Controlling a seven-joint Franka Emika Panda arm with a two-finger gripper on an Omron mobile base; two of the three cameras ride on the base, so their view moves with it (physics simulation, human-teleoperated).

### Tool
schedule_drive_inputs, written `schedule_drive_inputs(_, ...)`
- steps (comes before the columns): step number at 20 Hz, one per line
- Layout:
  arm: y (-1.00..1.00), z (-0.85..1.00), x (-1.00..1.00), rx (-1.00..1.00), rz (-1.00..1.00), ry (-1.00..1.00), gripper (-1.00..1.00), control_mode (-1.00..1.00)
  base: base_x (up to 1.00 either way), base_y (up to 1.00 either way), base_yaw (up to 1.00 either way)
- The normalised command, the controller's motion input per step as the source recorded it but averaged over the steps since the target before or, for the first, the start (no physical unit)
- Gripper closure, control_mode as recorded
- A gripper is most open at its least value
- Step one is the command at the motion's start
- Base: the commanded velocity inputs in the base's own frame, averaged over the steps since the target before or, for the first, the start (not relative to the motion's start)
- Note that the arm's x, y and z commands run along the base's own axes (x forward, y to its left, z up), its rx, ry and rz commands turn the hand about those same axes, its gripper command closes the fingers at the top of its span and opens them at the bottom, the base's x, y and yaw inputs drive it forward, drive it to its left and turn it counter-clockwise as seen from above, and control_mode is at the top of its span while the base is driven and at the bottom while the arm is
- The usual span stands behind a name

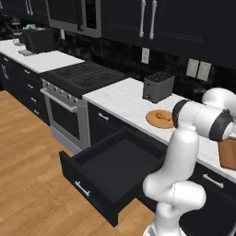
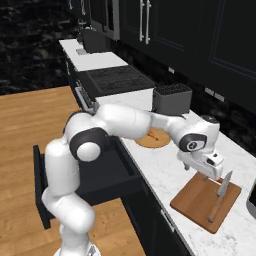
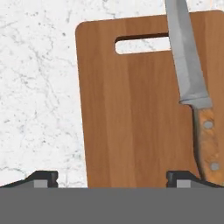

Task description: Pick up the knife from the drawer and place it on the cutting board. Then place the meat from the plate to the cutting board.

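The knife (image 3: 194,83) already lies on the cutting board (image 3: 131,113), along the board's long edge on the side away from the stove. In the hand view its blade points toward the board's end with the handle slot, and its wooden handle runs back beside one fingertip of the pincer (image 3: 112,179). The pincer hangs over the board with its fingers spread wide and nothing between them; whether the nearer fingertip touches the knife handle is hard to judge from this angle.

The next step seems to be the meat (image 1: 162,115), which sits on a round plate (image 1: 156,120) on the counter (image 2: 165,170), just in front of the toaster (image 2: 172,97). From the pincer (image 2: 210,175) the plate lies along the counter toward the stove, near the forearm. The drawer (image 1: 110,170) stands pulled out below the counter's front edge.
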Motion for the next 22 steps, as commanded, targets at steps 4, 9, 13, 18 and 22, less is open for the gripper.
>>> schedule_drive_inputs(4,1.0,0.2,0.62,-0.07,0.06,-0.11,-1.0,-1.0,0.0,0.0,0.0)
schedule_drive_inputs(9,0.94,0.56,0.74,-0.13,0.11,0.04,-1.0,-1.0,0.0,0.0,0.0)
schedule_drive_inputs(13,0.8,0.67,0.74,-0.09,0.1,0.06,-1.0,-1.0,0.0,0.0,0.0)
schedule_drive_inputs(18,0.22,0.09,0.83,-0.01,0.26,-0.01,-1.0,-1.0,0.0,0.0,0.0)
schedule_drive_inputs(22,0.0,0.0,0.85,0.0,0.37,0.03,-1.0,-1.0,0.0,0.0,0.0)
